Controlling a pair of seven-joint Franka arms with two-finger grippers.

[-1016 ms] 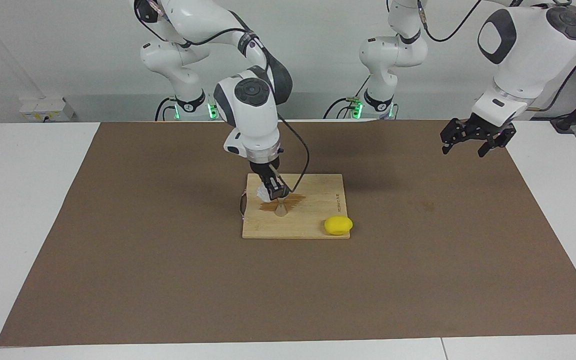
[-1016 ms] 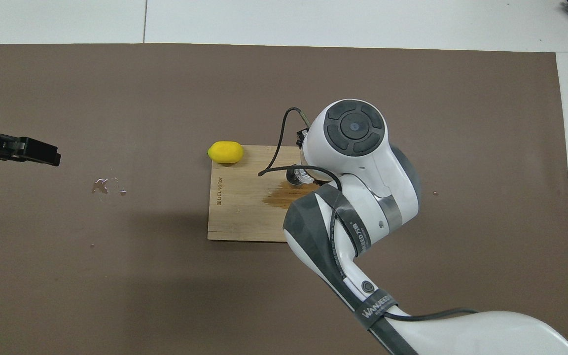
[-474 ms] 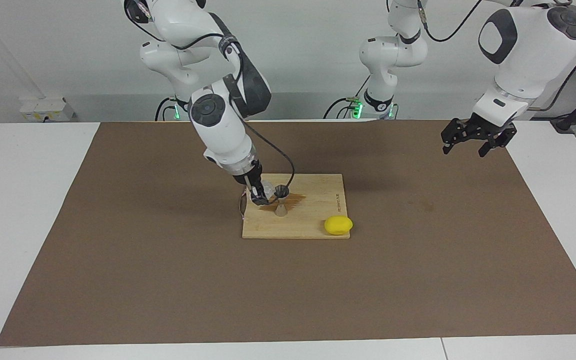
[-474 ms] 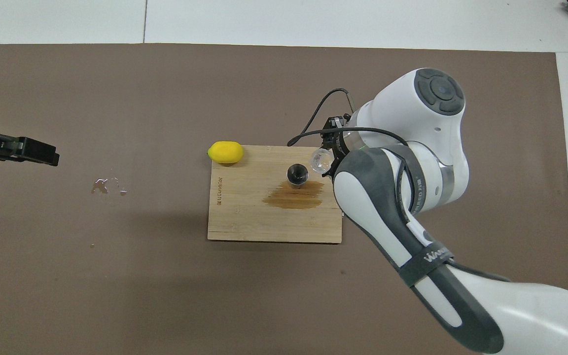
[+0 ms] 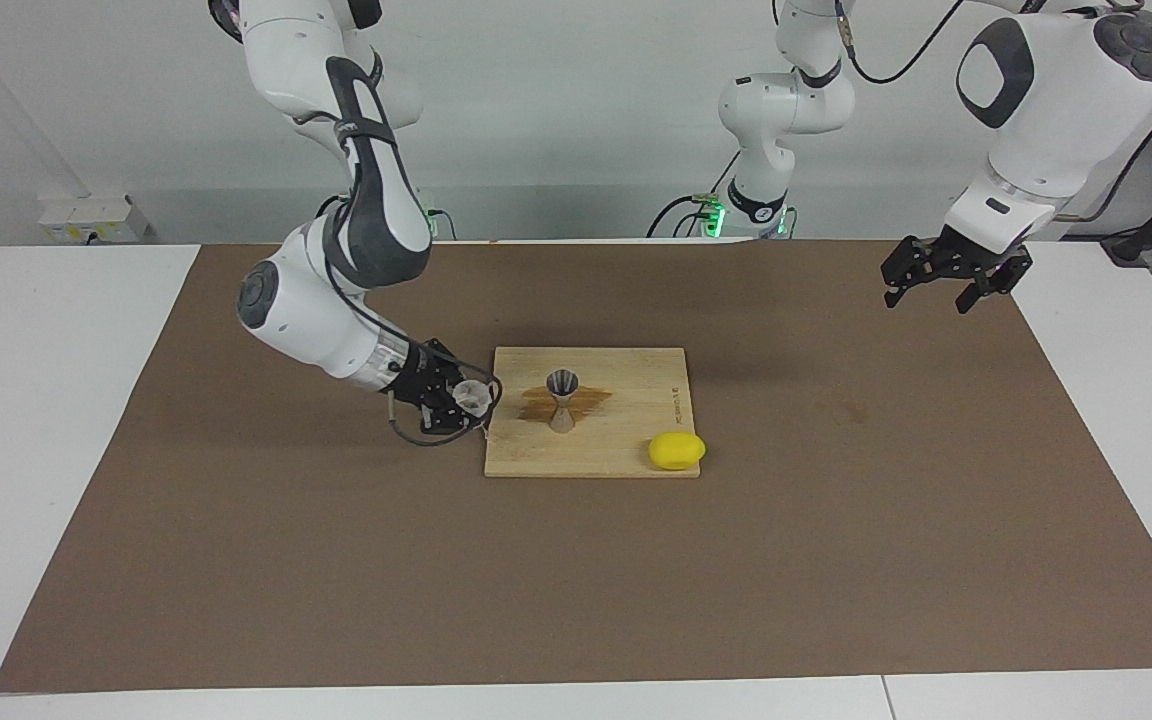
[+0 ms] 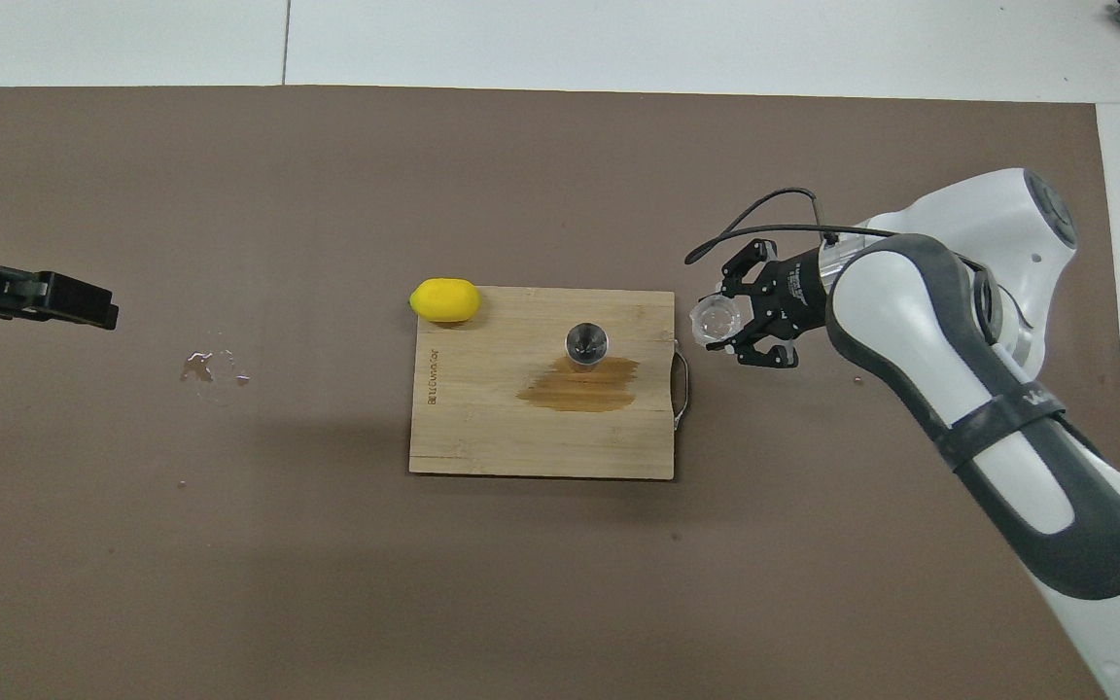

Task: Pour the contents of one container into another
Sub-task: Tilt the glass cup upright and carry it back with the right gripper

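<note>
The small metal jigger point(image 5: 562, 398) point(image 6: 586, 343) stands upright on the wooden cutting board point(image 5: 636, 460) point(image 6: 482, 437), a wet brown stain beside it. My right gripper point(image 5: 461, 398) point(image 6: 730, 321) is shut on the clear glass cup point(image 5: 474, 396) point(image 6: 717, 317). It holds the cup low over the mat, just off the board's handle edge toward the right arm's end, mouth showing upward in the overhead view. My left gripper point(image 5: 946, 283) point(image 6: 84, 303) hangs open and waits over the mat at the left arm's end, nothing in it.
A yellow lemon point(image 5: 677, 450) point(image 6: 444, 299) lies at the board's corner farthest from the robots, toward the left arm's end. A few water drops point(image 6: 215, 367) sit on the brown mat point(image 5: 836, 560) near the left gripper. White table borders the mat.
The right arm has swung the cup away from over the jigger, toward its own end of the table and lower, off the board's edge. The jigger now shows uncovered. The left arm has not moved.
</note>
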